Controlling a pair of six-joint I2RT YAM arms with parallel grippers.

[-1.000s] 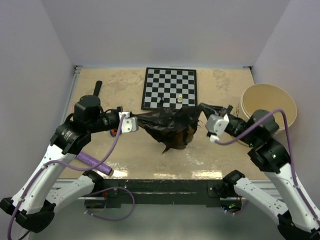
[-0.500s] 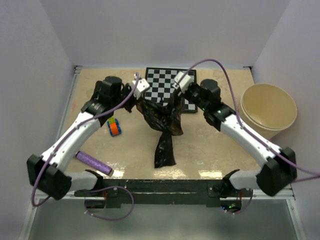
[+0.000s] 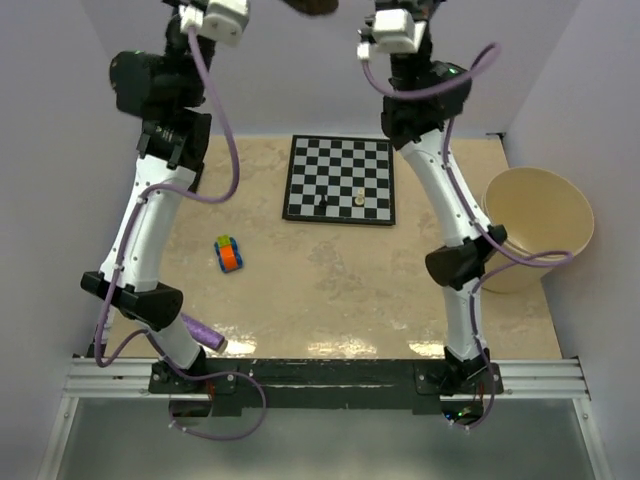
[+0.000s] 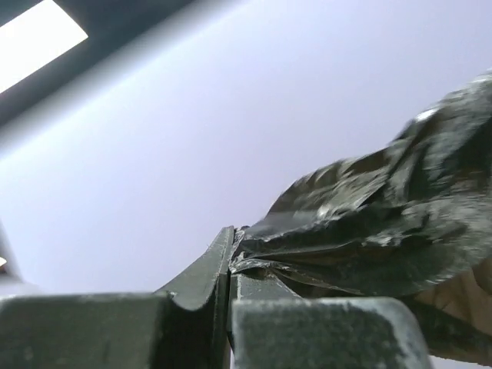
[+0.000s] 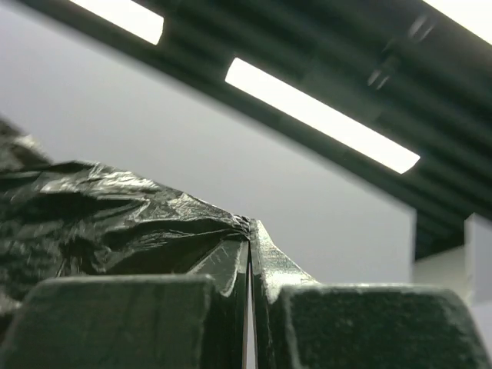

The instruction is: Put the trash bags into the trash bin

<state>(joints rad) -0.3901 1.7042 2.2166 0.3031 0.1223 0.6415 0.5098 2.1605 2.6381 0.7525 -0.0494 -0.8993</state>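
Note:
Both arms reach straight up, high above the table. A glossy black trash bag (image 4: 384, 223) is pinched in my left gripper (image 4: 229, 257), whose jaws are shut on its edge. The same film (image 5: 100, 215) is pinched in my right gripper (image 5: 250, 238), also shut. In the top view only a dark scrap of the bag (image 3: 310, 5) shows at the upper edge, between the left gripper (image 3: 215, 15) and the right gripper (image 3: 392, 30). The cream-beige trash bin (image 3: 535, 225) stands at the table's right edge, below and to the right of the right arm.
A chessboard (image 3: 340, 178) with a few pieces lies at the back middle. A small colourful toy car (image 3: 229, 253) sits left of centre. A purple textured roll (image 3: 200, 331) lies near the front left, by the left arm's base. White walls enclose the table.
Both arms have swung from low over the table to full height, lifting the black bag off the table until most of it is out of the top view.

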